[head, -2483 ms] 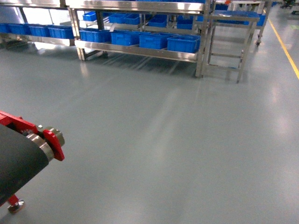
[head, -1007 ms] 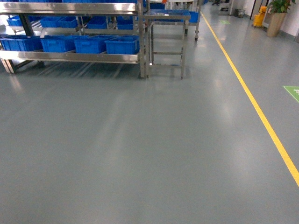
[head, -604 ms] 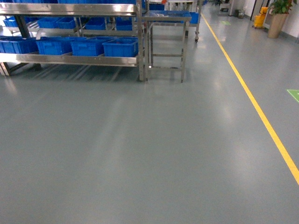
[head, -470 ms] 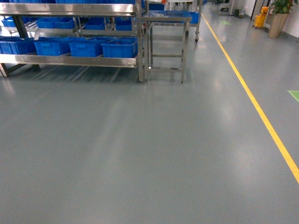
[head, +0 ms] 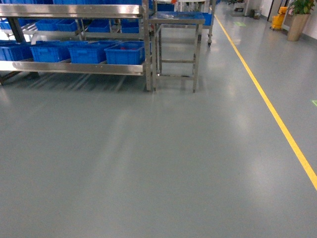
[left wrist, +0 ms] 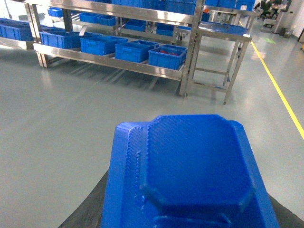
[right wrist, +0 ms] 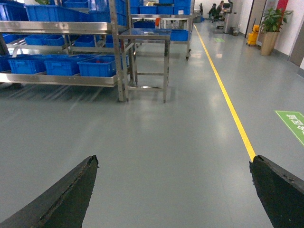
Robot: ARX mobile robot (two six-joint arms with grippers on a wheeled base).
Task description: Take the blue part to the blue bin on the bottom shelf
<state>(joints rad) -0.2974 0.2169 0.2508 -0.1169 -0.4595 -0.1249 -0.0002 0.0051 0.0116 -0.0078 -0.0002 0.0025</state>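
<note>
Left wrist view: blue part [left wrist: 190,175] clamped in left gripper [left wrist: 185,209] for carrying toward bottom shelf [left wrist: 114,64], upper left; right gripper [right wrist: 173,190] spread wide, idle

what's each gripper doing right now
Left gripper: closed on the blue part.
Right gripper: open, fingers spread wide, holding nothing.

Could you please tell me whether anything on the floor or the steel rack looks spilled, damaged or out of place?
Nothing stands out. The grey floor looks clean, and the bright blue plastic bins sit in a tidy row on the stainless-steel rack's bottom shelf. The left gripper holds the dark blue blocky part.
</note>
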